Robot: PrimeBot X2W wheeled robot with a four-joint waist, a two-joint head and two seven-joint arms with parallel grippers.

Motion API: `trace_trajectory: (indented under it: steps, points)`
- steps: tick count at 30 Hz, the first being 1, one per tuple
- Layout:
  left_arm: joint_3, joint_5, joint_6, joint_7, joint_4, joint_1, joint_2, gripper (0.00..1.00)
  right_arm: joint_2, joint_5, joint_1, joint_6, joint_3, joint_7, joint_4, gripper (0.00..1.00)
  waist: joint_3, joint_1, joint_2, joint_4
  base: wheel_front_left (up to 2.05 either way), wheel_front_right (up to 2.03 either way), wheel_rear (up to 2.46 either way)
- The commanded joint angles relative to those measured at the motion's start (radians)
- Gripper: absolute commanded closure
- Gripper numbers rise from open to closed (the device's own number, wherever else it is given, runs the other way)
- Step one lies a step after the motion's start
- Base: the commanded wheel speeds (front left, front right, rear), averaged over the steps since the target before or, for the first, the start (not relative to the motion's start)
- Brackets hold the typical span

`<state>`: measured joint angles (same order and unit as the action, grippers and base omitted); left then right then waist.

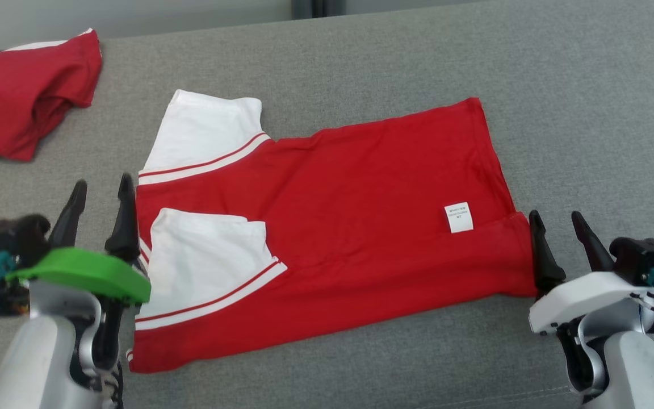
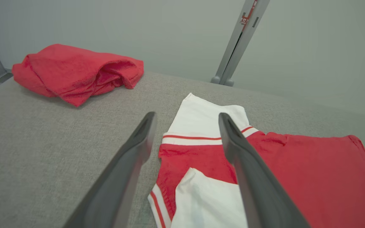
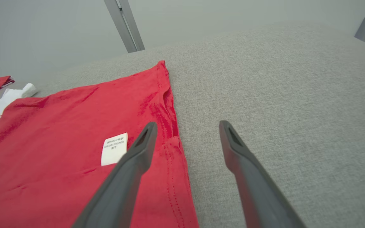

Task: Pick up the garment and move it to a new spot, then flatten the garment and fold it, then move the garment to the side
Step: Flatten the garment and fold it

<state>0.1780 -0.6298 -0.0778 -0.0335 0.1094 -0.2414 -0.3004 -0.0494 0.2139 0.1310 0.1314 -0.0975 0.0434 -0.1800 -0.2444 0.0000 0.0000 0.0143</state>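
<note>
A red garment (image 1: 361, 199) with white sleeves lies folded lengthwise across the centre of the head view, flat on a grey upholstered surface (image 1: 588, 113). Its two white sleeves sit at the left end, one above the other. A small white label (image 1: 458, 217) shows near the hem at the right end.

The left gripper (image 1: 103, 183) stands at lower left of the frame, at the sleeve end. Its jaws are spread wide and hold nothing, and its right finger is just at the cloth's edge. In the left wrist view the left gripper (image 2: 187, 116) frames the upper sleeve and the red shoulder between its dark fingers.

The right gripper (image 1: 556, 217) stands at lower right, just beside the hem corner, with its jaws also parted and empty. In the right wrist view the right gripper (image 3: 188, 124) has one finger over the hem by the label (image 3: 114, 148) and the other over bare grey fabric.

A second red garment (image 1: 20, 96) lies bunched at upper left, well apart from both
</note>
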Motion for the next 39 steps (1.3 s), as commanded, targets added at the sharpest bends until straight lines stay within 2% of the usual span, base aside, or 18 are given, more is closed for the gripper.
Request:
trace_trajectory:
  steps: [1,3,8,14,18,22,27,28,29,30,31,39]
  points:
    - [0.023,0.027,0.014,0.035,0.013,-0.074,-0.025,0.00,-0.002,-0.009,0.030,-0.001,0.012,-0.006,0.014,0.00,-0.046,0.0000,0.0000,0.015,0.00,0.00,0.00]
    - [0.073,0.075,0.038,0.101,0.057,-0.206,-0.057,0.00,-0.002,-0.009,0.073,-0.001,0.037,-0.010,0.029,0.00,-0.095,0.0000,0.0000,0.030,0.00,0.00,0.00]
    - [0.132,0.128,0.063,0.185,0.190,-0.392,-0.067,0.00,-0.002,-0.009,0.142,-0.001,0.078,-0.008,0.051,0.00,-0.200,0.0000,0.0000,0.060,0.00,0.00,0.00]
    - [0.152,0.151,0.046,0.245,0.362,-0.566,-0.041,0.00,-0.002,-0.015,0.192,-0.001,0.100,0.002,0.069,0.00,-0.292,0.0000,0.0000,0.086,0.00,0.00,0.00]
    - [0.151,0.156,0.013,0.278,0.449,-0.642,-0.023,0.00,-0.002,-0.026,0.207,-0.001,0.102,0.009,0.085,0.00,-0.326,0.0000,0.0000,0.093,0.00,0.00,0.00]
    - [0.153,0.161,-0.009,0.283,0.516,-0.681,-0.009,0.00,-0.002,-0.036,0.211,-0.001,0.107,0.015,0.117,0.00,-0.334,0.0000,0.0000,0.097,0.00,0.00,0.00]
    - [0.171,0.152,0.001,0.285,0.586,-0.675,0.015,0.00,-0.002,-0.043,0.216,-0.001,0.119,0.016,0.166,0.00,-0.321,0.0000,0.0000,0.094,0.00,0.00,0.00]
    - [0.173,0.151,0.003,0.283,0.593,-0.674,0.018,0.08,-0.002,-0.044,0.218,-0.001,0.121,0.012,0.172,0.00,-0.317,0.0000,0.0000,0.093,0.00,0.00,0.00]
    - [0.175,0.148,0.007,0.276,0.601,-0.673,0.022,0.56,-0.002,-0.045,0.221,-0.001,0.124,0.007,0.179,0.00,-0.312,0.0000,0.0000,0.091,0.00,0.00,0.00]
    - [0.175,0.148,0.010,0.272,0.605,-0.673,0.025,0.68,-0.002,-0.048,0.225,-0.001,0.126,0.002,0.182,0.00,-0.308,0.0000,0.0000,0.089,0.00,0.00,0.00]
    - [0.176,0.147,0.014,0.265,0.609,-0.675,0.026,1.00,-0.004,-0.052,0.231,-0.001,0.128,-0.005,0.185,0.00,-0.303,0.0000,0.0000,0.087,0.00,0.00,0.00]
    - [0.169,0.128,0.042,0.197,0.589,-0.713,0.043,1.00,-0.090,-0.082,0.372,-0.001,0.144,-0.105,0.098,0.00,-0.267,0.0000,0.0000,0.042,0.00,0.00,0.00]
